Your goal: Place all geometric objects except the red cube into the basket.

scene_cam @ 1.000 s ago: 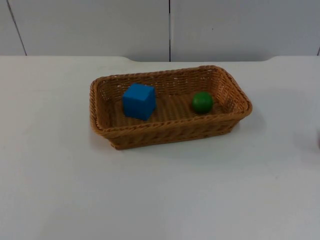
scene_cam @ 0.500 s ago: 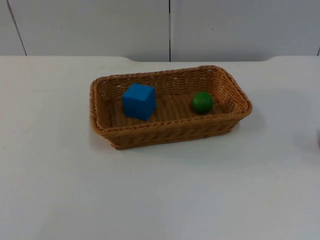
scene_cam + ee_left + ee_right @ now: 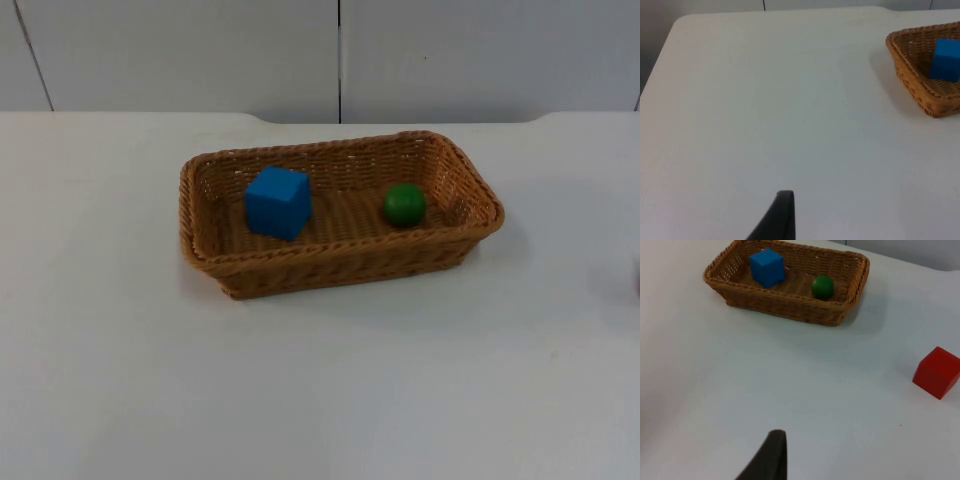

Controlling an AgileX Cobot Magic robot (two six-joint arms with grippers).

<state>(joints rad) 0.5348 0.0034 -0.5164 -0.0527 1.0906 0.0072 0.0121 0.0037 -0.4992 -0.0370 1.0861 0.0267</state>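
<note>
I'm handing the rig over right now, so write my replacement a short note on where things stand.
Left gripper and right gripper both wait above bare table, away from the basket.
Blue cube and green ball lie apart inside the basket.
Red cube sits on the table outside the basket, as it should.
Nothing looks left to place.

A lab-like test bench — bare white table (image 3: 320, 400), grey partition wall (image 3: 200, 50).
</note>
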